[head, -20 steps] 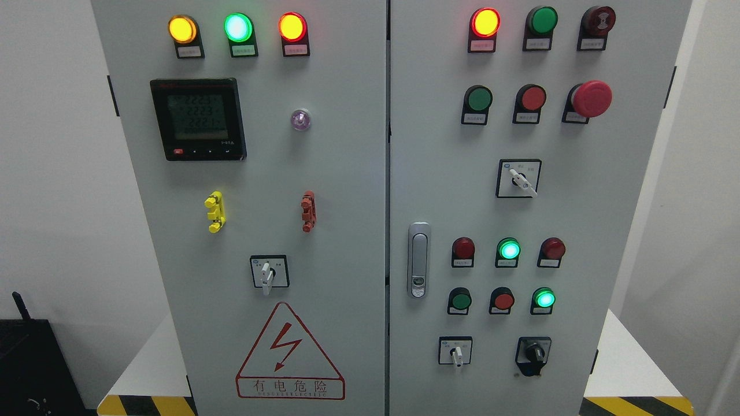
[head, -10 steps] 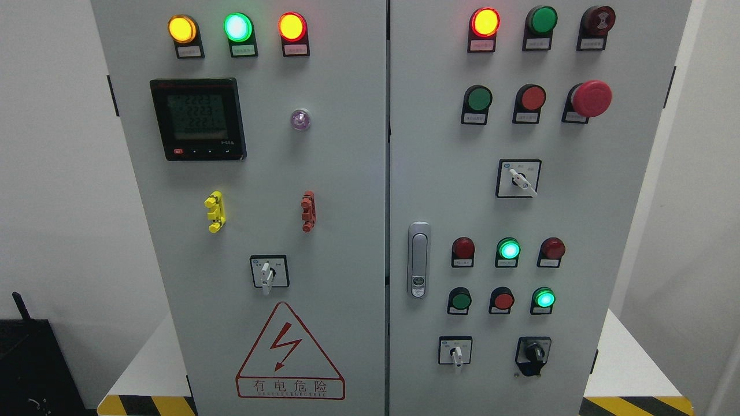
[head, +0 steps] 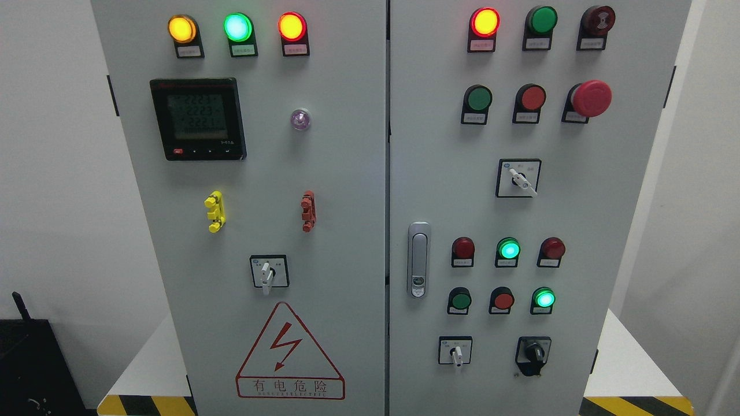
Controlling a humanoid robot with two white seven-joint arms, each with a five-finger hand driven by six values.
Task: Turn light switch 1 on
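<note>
A grey two-door control cabinet fills the head view. On the right door, a row of push buttons sits low: a dark green one, a red one and a lit green one. Above them are a dark red lamp, a lit green lamp and another dark red lamp. Below are a white rotary switch and a black rotary switch. The labels are too small to read, so I cannot tell which control is light switch 1. Neither hand shows.
The left door carries a digital meter, yellow and red clips, a rotary switch and a lightning warning sign. A red mushroom stop button and a door latch are on the right door. A black box stands at lower left.
</note>
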